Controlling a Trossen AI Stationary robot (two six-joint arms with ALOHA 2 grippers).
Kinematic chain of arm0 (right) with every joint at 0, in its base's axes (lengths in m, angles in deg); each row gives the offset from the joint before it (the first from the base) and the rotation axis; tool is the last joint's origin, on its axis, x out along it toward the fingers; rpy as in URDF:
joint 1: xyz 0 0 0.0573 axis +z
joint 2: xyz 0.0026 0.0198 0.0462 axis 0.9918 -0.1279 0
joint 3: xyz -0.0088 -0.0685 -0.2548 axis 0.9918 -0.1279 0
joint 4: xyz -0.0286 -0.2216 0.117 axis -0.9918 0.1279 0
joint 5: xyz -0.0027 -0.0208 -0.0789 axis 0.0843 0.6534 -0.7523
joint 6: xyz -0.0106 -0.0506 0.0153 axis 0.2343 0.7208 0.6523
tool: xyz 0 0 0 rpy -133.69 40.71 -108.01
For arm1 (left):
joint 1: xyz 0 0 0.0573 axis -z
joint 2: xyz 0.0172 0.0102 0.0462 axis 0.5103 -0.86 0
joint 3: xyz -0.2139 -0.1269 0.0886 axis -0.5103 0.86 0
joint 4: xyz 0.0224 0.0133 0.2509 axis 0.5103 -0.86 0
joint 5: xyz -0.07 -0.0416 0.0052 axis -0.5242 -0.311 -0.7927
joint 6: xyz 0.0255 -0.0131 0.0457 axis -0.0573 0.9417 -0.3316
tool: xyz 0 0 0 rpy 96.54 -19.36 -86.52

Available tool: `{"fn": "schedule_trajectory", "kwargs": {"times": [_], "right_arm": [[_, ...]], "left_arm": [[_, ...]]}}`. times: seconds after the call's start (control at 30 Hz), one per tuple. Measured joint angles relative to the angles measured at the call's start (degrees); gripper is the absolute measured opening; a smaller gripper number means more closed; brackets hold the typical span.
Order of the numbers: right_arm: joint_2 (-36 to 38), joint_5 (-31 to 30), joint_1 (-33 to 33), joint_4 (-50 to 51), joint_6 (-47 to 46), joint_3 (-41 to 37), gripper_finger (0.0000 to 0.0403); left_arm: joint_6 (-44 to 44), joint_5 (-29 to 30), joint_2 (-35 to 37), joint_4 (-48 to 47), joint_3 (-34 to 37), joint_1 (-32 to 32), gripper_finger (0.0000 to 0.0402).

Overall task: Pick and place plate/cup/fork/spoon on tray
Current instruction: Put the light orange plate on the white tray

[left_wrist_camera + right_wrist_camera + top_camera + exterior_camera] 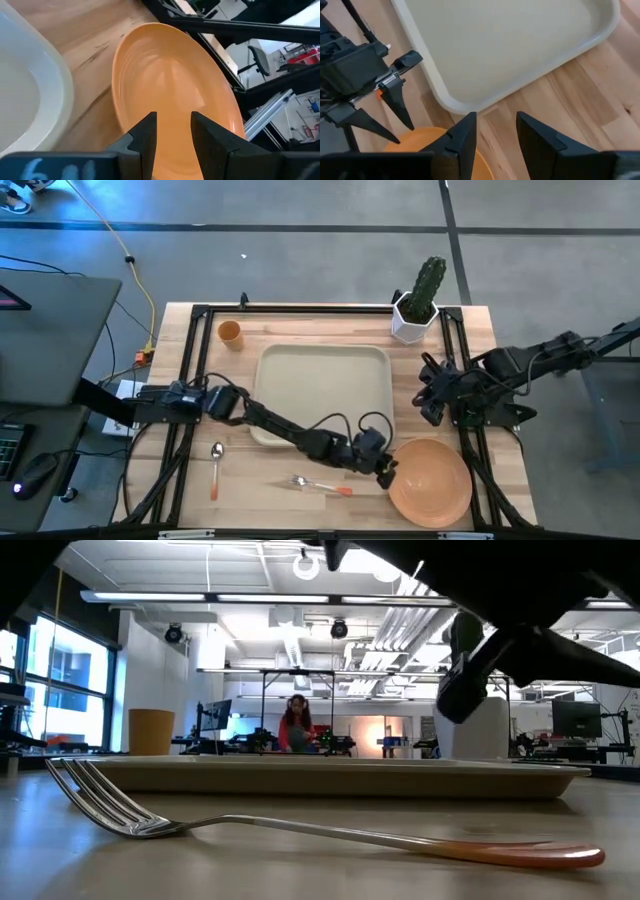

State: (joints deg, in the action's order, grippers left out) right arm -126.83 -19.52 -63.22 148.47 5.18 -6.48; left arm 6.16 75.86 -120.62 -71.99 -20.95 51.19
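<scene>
Orange plate is set on the wooden counter, just beside the beige tray's near right corner. Left end effector is held at the plate's left rim, fingers narrowly parted over it, nothing gripped. Right end effector is hung by the tray's right edge, parted, empty. Fork and spoon are laid on the counter before the tray; cup is stood at the far left. Cactus pot is stood far right. No legible lettering is seen.
</scene>
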Motion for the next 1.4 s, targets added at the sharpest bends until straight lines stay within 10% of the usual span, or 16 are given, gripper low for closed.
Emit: {"fn": "schedule_trajectory", "kwargs": {"times": [0.5,1.4], "right_arm": [[0.00,-2.82,11.52,0.37,-5.59,0.00,0.0131],[0.00,-2.68,12.70,-1.30,-5.38,0.00,0.0131]], "left_arm": [[3.14,0.86,-3.28,-6.81,-1.77,3.14,0.0111],[22.53,-10.82,-3.82,-8.62,-1.77,-1.77,0.0110]]}}
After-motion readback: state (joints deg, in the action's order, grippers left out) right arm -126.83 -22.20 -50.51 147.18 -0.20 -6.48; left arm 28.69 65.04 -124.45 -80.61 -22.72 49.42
